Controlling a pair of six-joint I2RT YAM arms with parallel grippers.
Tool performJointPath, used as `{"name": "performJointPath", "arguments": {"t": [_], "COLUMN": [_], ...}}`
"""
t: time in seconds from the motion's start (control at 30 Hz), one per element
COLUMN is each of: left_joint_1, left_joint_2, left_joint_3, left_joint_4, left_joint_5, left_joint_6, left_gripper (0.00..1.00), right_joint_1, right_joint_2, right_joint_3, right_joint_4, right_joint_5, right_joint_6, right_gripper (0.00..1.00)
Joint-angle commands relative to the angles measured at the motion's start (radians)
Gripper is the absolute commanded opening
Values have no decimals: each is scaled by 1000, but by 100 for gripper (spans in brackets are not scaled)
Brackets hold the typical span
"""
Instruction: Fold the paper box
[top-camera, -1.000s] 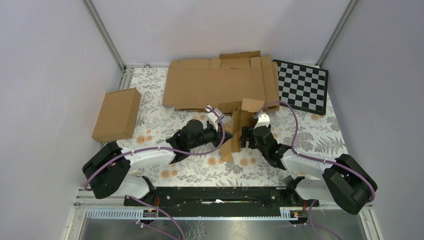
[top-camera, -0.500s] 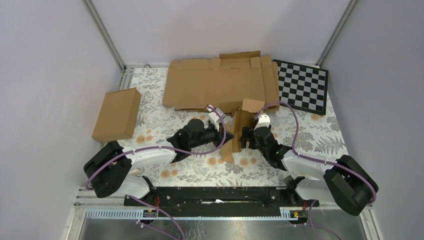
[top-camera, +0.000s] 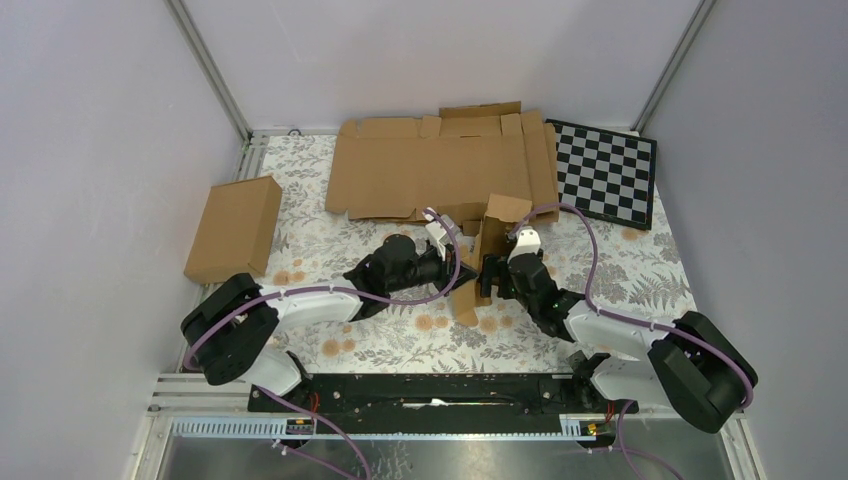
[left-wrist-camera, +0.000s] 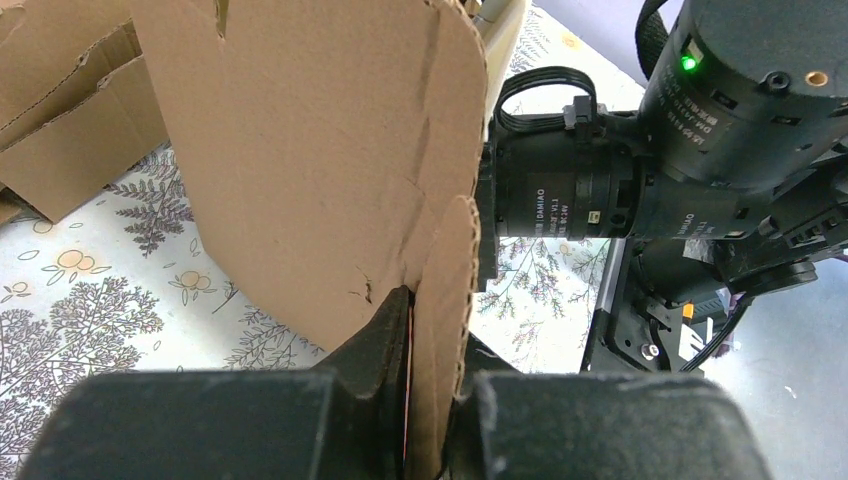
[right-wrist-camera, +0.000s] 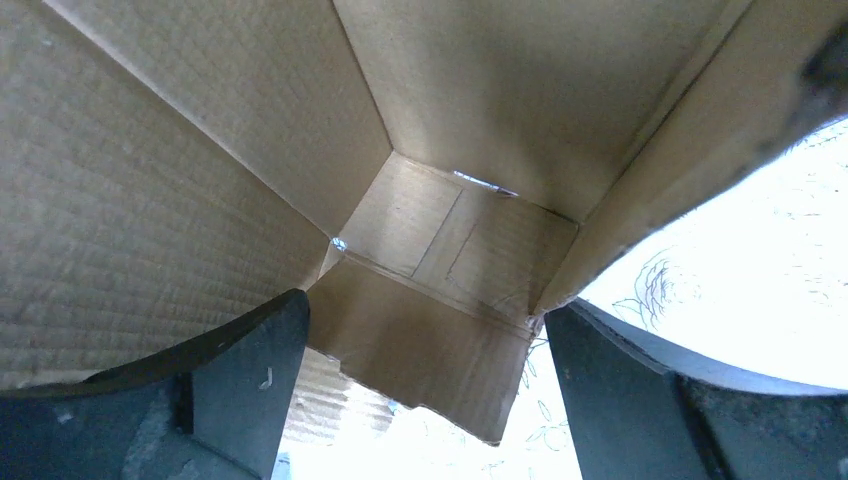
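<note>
The paper box (top-camera: 487, 240), a small brown mailer, stands partly folded in the middle of the table between both arms. My left gripper (top-camera: 452, 262) comes at it from the left. In the left wrist view it (left-wrist-camera: 432, 325) is shut on the thin edge of a rounded flap of the box (left-wrist-camera: 320, 150). My right gripper (top-camera: 490, 272) meets the box from the right. In the right wrist view it (right-wrist-camera: 425, 305) stands open wide, facing the box's hollow inside (right-wrist-camera: 450, 230). A bottom flap (right-wrist-camera: 430, 350) hangs between its fingers (right-wrist-camera: 250, 370).
A larger closed carton (top-camera: 235, 228) lies at the left. Wide flat cardboard sheets (top-camera: 440, 165) lie at the back, a checkerboard (top-camera: 605, 172) at the back right. Enclosure walls ring the floral table cover (top-camera: 330, 235). The right arm's wrist (left-wrist-camera: 700, 130) fills the left wrist view's right side.
My left arm has reached further right, carrying the flap and nudging the box slightly right. The right gripper's fingers have spread a little wider.
</note>
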Motion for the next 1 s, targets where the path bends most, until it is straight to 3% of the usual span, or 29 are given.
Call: {"name": "performJointPath", "arguments": {"t": [0.0,0.3,0.73,0.9,0.97], "left_joint_1": [-13,-11,-5,-5,-6], "left_joint_2": [-16,-30,-31,-29,-28], "left_joint_3": [8,7,28,34,34], "left_joint_4": [-15,-94,-143,-150,-150], "left_joint_5": [15,-16,-46,-46,-47], "left_joint_6": [-6,30,51,54,54], "left_gripper": [6,6,6,6,6], "right_joint_1": [-8,-43,-46,-46,-47], "right_joint_2": [-38,-88,-144,-68,-52], "right_joint_3": [-13,-47,-17,32,42], "right_joint_4": [30,57,-71,-123,-126], "right_joint_5": [-44,-114,56,180,219], "right_joint_6": [9,18,81,117,134], "right_gripper": [95,100,99,83,82]}}
